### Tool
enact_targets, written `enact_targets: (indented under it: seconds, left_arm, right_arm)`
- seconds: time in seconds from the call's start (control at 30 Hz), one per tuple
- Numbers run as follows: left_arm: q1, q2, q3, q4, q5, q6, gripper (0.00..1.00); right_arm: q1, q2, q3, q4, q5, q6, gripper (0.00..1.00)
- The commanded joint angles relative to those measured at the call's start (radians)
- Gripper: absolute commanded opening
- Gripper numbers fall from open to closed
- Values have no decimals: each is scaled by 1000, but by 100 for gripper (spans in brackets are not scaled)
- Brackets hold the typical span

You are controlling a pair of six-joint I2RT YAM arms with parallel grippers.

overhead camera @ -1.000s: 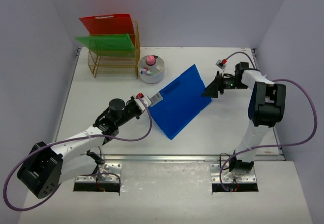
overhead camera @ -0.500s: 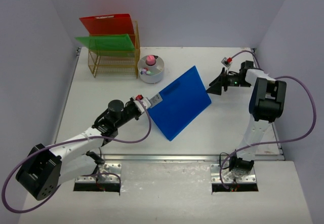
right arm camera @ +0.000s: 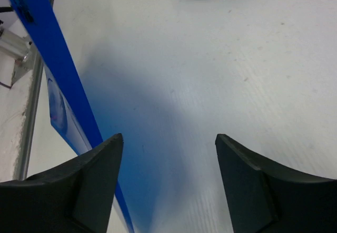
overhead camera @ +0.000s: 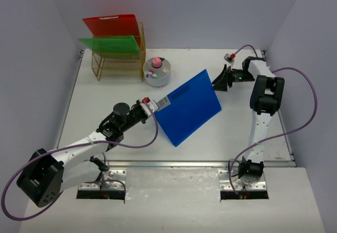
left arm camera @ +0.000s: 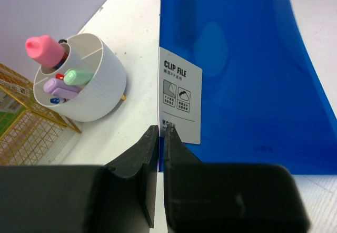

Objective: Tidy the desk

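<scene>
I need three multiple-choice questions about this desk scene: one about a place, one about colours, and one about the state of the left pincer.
1. Where does the white round ribbed pen holder stand?
A. beside the gold wire rack
B. on top of the blue plastic clip file
C. between the arm bases

2. Which colours do the two flat folders in the rack have?
A. blue and yellow
B. red and green
C. black and white

3. In what state is the left pincer?
A. wide open above a marker
B. shut on a marker
C. shut on the file's edge

Answers:
1 A: the holder sits just right of the rack.
2 B: the red folder stands above the green folder.
3 C: it pinches the file's edge at the white label.
</scene>
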Motion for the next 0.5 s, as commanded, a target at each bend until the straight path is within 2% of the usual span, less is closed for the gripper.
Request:
enact_targets:
  seconds: [0.0,0.07,0.23,0.3,0.37,0.47]
  left_arm:
    - [-10,-3,45,72,-20,-18,0]
    - [-12,-2,42,72,-33,-32,0]
    - [-10,-16,12,64,-67,-56,0]
    - [-12,-17,6,54,-82,-78,0]
    - [-12,-18,-3,57,-86,-95,0]
    - [-12,-9,-15,71,-102,-115,0]
  right_arm:
    - [48,-69,-101,-298,-16,-190,63]
    - [40,-73,-103,-298,-21,-181,50]
    - [19,-132,-98,-298,-45,-117,7]
    - [13,-197,-115,-298,-55,-114,1]
    - [13,-269,-139,-296,-58,-106,5]
    - [13,-310,-150,-296,-20,-76,42]
